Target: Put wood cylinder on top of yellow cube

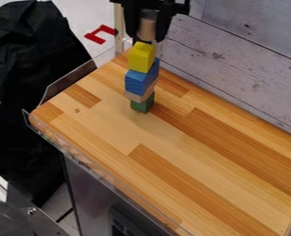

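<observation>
Since the wood cylinder (147, 26) seemed light, stiff and best held by its sides, my gripper (147, 36) had it clamped above the yellow cube (140, 58).

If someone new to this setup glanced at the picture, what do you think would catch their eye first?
Probably the bright yellow cube, topping a stack near the far end of the wooden table. Beneath it come a blue block, a plain wood piece and a green block. Next, the black gripper at the top edge, holding a wood cylinder upright right above the cube.
</observation>
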Controlling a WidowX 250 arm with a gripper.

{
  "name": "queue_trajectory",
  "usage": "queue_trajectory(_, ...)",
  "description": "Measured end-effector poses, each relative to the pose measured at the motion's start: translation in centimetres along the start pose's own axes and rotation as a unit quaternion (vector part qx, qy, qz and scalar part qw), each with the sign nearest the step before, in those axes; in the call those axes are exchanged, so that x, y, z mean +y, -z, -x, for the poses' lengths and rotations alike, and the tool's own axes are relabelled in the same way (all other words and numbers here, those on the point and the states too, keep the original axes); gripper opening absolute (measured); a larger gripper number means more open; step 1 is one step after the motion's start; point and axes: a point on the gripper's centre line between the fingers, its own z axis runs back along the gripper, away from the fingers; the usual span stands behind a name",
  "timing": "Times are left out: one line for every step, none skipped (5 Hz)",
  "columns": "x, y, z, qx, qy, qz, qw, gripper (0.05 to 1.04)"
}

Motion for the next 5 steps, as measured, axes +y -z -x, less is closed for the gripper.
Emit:
queue_trajectory(0.5, 0.4, 0.5, 0.016, -0.006, -0.001, 0.9999, 0.552)
queue_trajectory(0.8, 0.9, 0.9, 0.031, -0.007, 0.003, 0.9995, 0.552)
queue_trajectory(0.7, 1.2, 1.1, 0.036, -0.008, 0.002, 0.9993, 0.552)
queue_trajectory(0.7, 1.2, 1.1, 0.032, -0.007, 0.005, 0.9994, 0.552)
queue_trajectory(0.5, 1.7, 0.9, 0.038, -0.003, 0.008, 0.9992, 0.552)
